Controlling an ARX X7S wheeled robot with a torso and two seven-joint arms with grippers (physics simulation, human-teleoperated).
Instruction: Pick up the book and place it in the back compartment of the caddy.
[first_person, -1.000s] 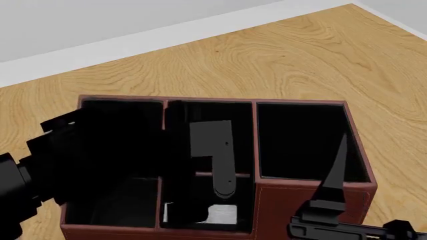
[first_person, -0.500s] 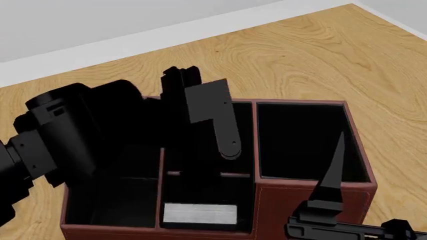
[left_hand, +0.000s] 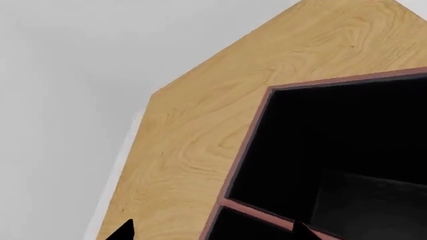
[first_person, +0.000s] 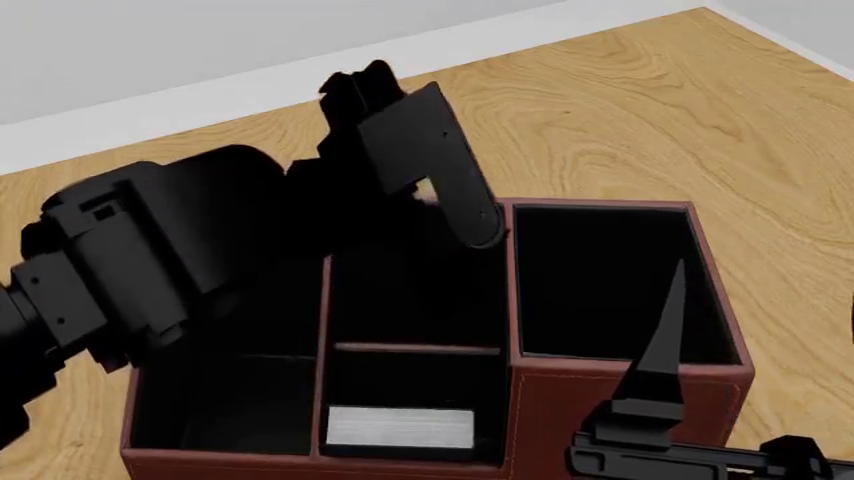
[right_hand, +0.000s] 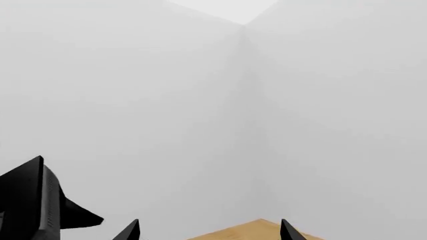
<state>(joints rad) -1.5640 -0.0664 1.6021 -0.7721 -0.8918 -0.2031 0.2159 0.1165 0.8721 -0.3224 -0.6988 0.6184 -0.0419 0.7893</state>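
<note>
In your head view, the caddy sits on the wooden table. It is a big red-brown box, black inside, with thin walls that make four cells. The book stands upright in the small cell at the near end of the middle column, the one closest to you. It is pale grey and fills most of that cell from side to side. A thin reddish divider cuts this back compartment off from the bigger middle cell. Your left arm is big and black and hangs over the left part of the caddy. Your left gripper is up above the far edge of the box, and it holds nothing. Only one finger shows well here, so you cannot tell from this view how wide it is. Your right gripper is low by the near right corner of the caddy, with one thin finger pointing up.

In your left wrist view, you see the table and a corner of the caddy with its black inside. Two finger tips peek in, far apart with nothing between them, so this claw is spread wide.

In your right wrist view, you see mostly pale wall and a bit of table. Two black finger tips stand well apart with nothing between them, so that claw is spread too.
</note>
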